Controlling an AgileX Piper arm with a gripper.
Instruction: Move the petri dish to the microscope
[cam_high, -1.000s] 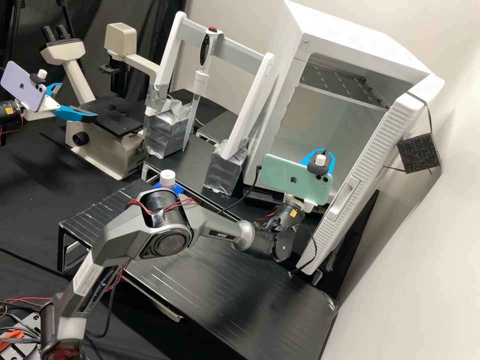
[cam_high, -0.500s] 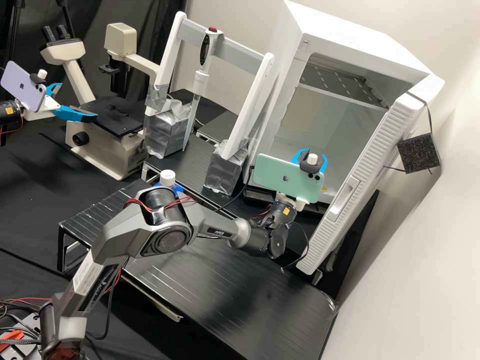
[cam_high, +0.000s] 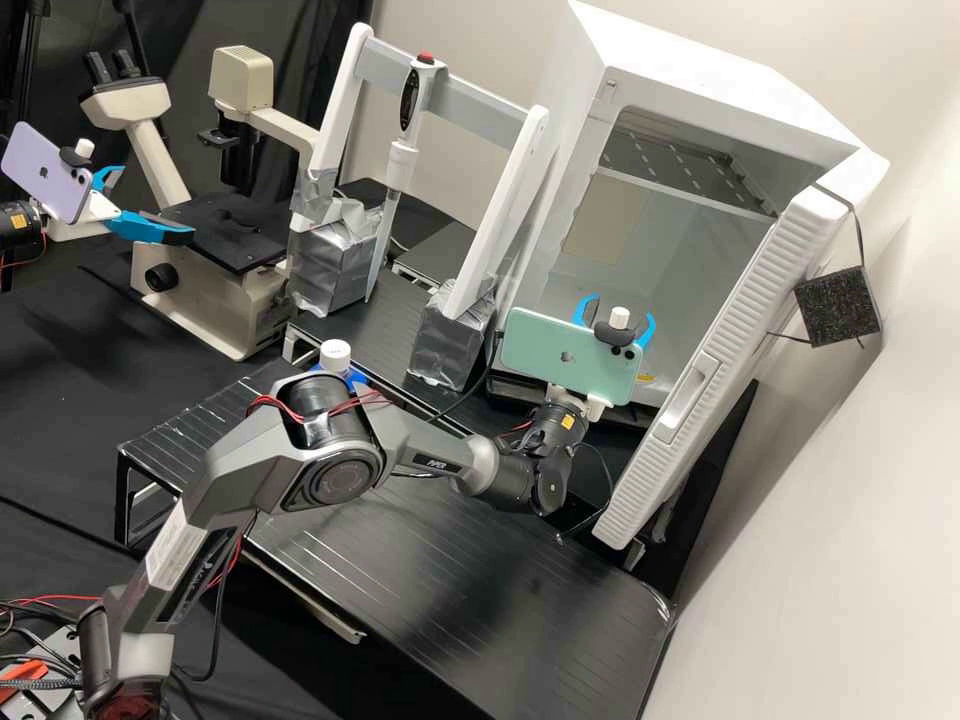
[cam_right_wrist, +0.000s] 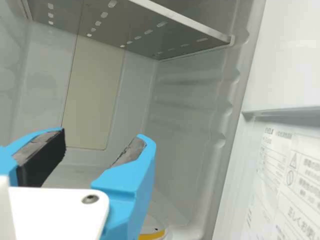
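Gripper (cam_high: 620, 308) shifted sideways; cabinet (cam_high: 700, 70) stands open beyond black platform (cam_high: 430, 590) (pale walls (cam_high: 860, 560)).

A warning triangle (cam_right_wrist: 294, 160) apparently marks the door labels (cam_right_wrist: 305, 187), a logo (cam_high: 568, 356) the green phone (cam_high: 535, 345), print (cam_high: 436, 463) the arm (cam_high: 240, 460).

From where I'm standing, the cabinet (cam_high: 700, 65) is showing plain white, its door (cam_high: 770, 290) carrying fine white ribs. Inside the cabinet, the grey shelf (cam_right_wrist: 135, 25) is displaying rows of pale slots, and a whitish round item (cam_right_wrist: 152, 234) is bearing a yellow band. At the cabinet's opening, the end effector (cam_high: 620, 305) is flashing bright blue fingers (cam_right_wrist: 131, 181) with blackish pads (cam_right_wrist: 47, 157). Well apart from the cabinet, the microscope (cam_high: 205, 300) is pairing cream with black. Before the cabinet, the desk (cam_high: 440, 610) is gleaming black, pale lines striping it.
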